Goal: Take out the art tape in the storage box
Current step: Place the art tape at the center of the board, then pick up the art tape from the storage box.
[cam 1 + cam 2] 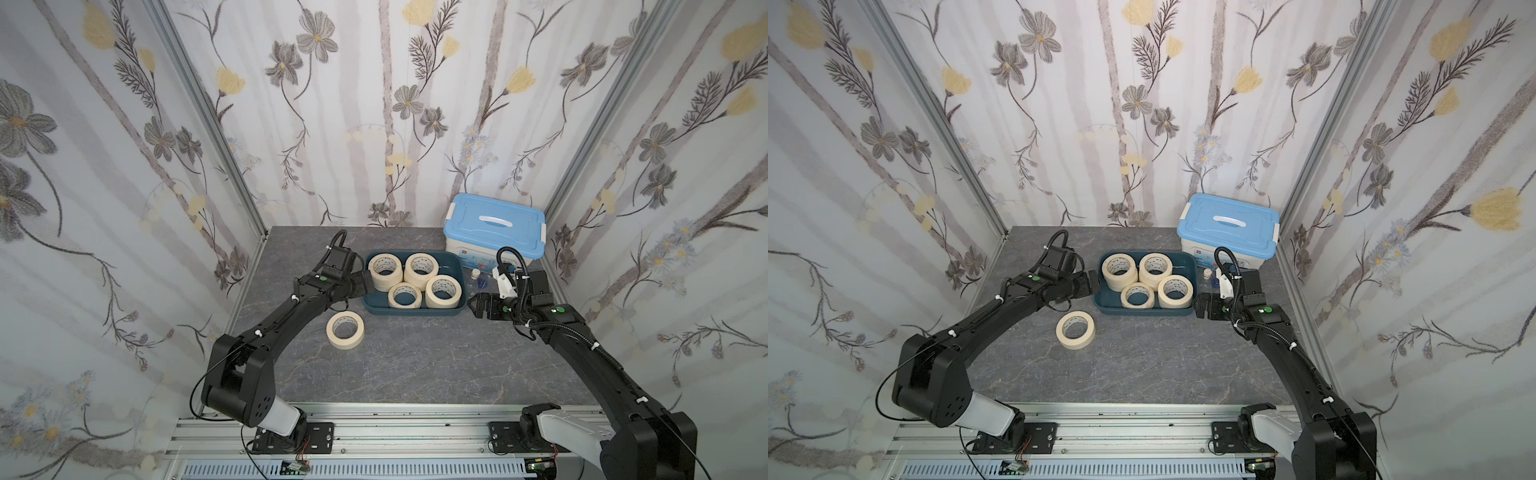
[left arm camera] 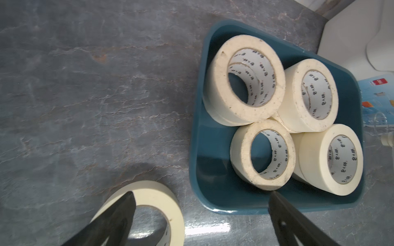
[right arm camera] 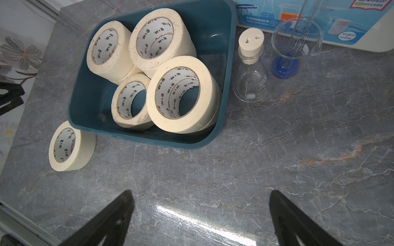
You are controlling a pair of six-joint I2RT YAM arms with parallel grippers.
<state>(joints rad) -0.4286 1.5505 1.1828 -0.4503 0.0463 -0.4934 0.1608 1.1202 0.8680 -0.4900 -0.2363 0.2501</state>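
**Top views:** cream ring-shaped masking-tape rolls (image 1: 443, 305) in shallow dark teal plastic storage box (image 1: 415, 312), some stacked. One loose roll (image 1: 345, 343) out on grey marbled desk (image 1: 415, 365). Left hand (image 1: 366, 285) at box's left wall, right hand (image 1: 473, 306) just beside right wall.

**Left wrist:** left hand spread wide, empty. Next grab, best guess: single low roll (image 2: 241, 153). One finger into core, one outside, lift straight up.

**Right wrist:** right hand wide, empty, over bare desk. Glass flask (image 3: 251, 89) near, so keep clear.

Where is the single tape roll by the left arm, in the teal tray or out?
Out. The tape roll lies flat on the grey table, outside the teal tray's front wall.
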